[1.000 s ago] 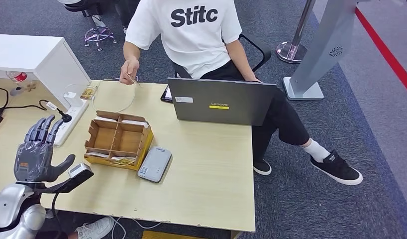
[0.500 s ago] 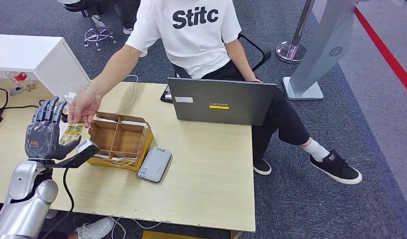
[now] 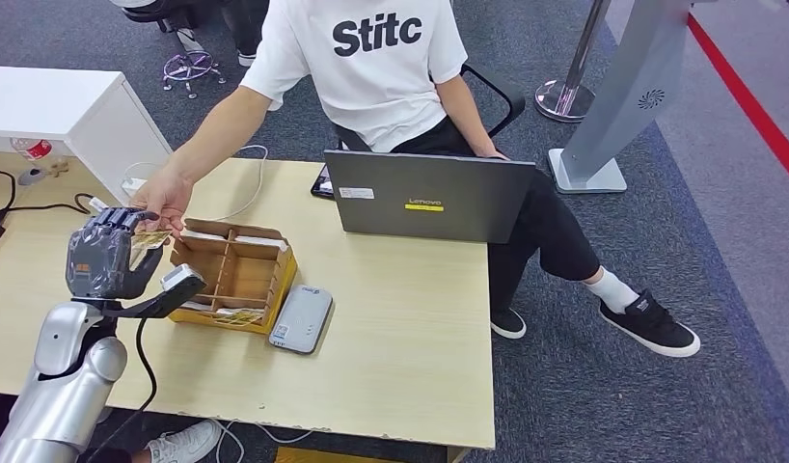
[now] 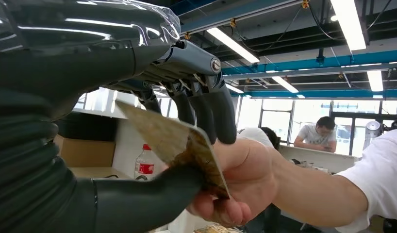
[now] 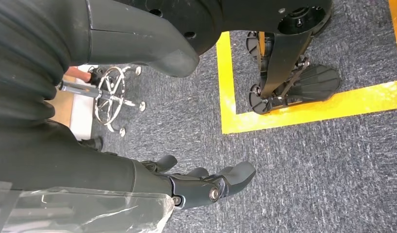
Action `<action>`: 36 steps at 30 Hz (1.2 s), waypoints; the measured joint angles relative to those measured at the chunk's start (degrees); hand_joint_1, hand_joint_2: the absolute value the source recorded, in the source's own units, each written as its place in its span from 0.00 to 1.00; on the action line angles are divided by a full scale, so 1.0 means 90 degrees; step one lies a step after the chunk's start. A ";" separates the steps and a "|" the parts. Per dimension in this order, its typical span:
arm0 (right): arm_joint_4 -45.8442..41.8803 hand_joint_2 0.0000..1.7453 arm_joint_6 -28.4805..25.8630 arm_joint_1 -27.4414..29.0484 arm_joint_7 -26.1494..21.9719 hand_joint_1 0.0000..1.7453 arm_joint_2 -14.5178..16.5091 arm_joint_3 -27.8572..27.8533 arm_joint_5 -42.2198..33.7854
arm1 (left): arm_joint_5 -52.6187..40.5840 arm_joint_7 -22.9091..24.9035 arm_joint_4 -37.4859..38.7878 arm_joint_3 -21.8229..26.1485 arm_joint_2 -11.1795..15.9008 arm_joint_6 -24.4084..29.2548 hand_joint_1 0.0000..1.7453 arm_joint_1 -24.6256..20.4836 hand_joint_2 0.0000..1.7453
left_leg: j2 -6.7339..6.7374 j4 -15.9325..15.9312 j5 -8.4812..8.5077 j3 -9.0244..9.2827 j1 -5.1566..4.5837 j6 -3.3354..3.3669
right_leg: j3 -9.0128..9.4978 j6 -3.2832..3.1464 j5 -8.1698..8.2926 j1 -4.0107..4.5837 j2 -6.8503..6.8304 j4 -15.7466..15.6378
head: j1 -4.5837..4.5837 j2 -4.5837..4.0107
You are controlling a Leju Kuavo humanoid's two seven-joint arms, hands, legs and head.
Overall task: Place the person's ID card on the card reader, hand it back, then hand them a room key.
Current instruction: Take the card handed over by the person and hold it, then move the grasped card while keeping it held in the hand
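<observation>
The robot's left hand [image 3: 103,258] closes thumb and fingers on the ID card [image 4: 179,145], which a person's hand [image 3: 163,201] also holds, just beside the cardboard organizer [image 3: 233,273]. The right hand [image 5: 196,184] hangs empty, fingers loosely apart.

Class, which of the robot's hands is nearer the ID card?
Left. The left hand is closing on the ID card the person's hand holds; the right hand hangs over the carpet.
</observation>
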 joint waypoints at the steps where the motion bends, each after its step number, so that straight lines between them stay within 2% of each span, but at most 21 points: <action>1: 0.0002 1.00 0.0000 0.0000 0.0000 0.00 0.0000 0.0000 0.0001 | 0.0006 0.0000 0.0000 -0.0005 -0.0001 0.0005 1.00 0.0000 1.00 | 0.0000 0.0000 0.0000 0.0000 0.0000 0.0000 | 0.0000 0.0000 0.0000 0.0000 0.0000 0.0000 | 0.0000 0.0000; 9: 0.0014 1.00 -0.0005 -0.0001 -0.0016 0.00 0.0004 0.0000 0.0099 | 0.0315 -0.0070 -0.0091 -0.0010 -0.0121 0.0275 1.00 -0.0012 1.00 | -0.0001 0.0000 0.0000 -0.0001 0.0000 0.0000 | 0.0000 0.0000 0.0000 0.0000 -0.0001 0.0000 | 0.0001 0.0000; 15: 0.0014 1.00 -0.0012 -0.0009 0.0026 0.00 0.0021 0.0000 0.0151 | 0.0221 -0.0152 -0.0519 -0.0212 -0.0534 0.0180 1.00 -0.0012 1.00 | -0.0003 0.0002 0.0000 -0.0001 -0.0005 0.0001 | 0.0001 0.0003 0.0002 -0.0006 -0.0003 -0.0002 | 0.0001 0.0000; 20: 0.0014 1.00 -0.0016 -0.0023 0.0033 0.00 0.0030 0.0000 0.0223 | 0.0008 0.0032 -0.0923 -0.0925 -0.1068 -0.0037 1.00 -0.0005 1.00 | -0.0008 0.0006 0.0002 -0.0002 -0.0008 0.0004 | 0.0005 0.0008 0.0005 -0.0010 -0.0009 -0.0003 | 0.0002 0.0000; 24: 0.0014 1.00 -0.0041 -0.0028 0.0084 0.00 0.0034 -0.0001 0.0262 | -0.0315 0.0292 -0.1039 -0.1627 -0.1367 -0.0370 1.00 0.0001 1.00 | -0.0007 0.0009 0.0001 -0.0002 -0.0009 0.0005 | 0.0004 0.0010 0.0006 -0.0011 -0.0006 -0.0004 | 0.0005 0.0000; 30: 0.0014 1.00 -0.0104 -0.0026 0.0169 0.00 0.0034 -0.0002 0.0310 | -0.0485 0.0501 -0.1026 -0.2378 -0.1515 -0.0797 1.00 0.0000 1.00 | -0.0007 0.0007 0.0001 -0.0002 -0.0007 0.0005 | 0.0002 0.0009 0.0006 -0.0010 -0.0005 -0.0002 | 0.0004 0.0000; 36: 0.0015 1.00 -0.0093 -0.0025 0.0237 0.00 0.0034 -0.0002 0.0347 | -0.0497 0.0690 -0.0792 -0.2692 -0.1506 -0.1317 1.00 -0.0041 1.00 | -0.0005 0.0005 0.0002 -0.0002 -0.0006 0.0004 | 0.0000 0.0009 0.0006 -0.0009 -0.0004 0.0000 | 0.0004 0.0000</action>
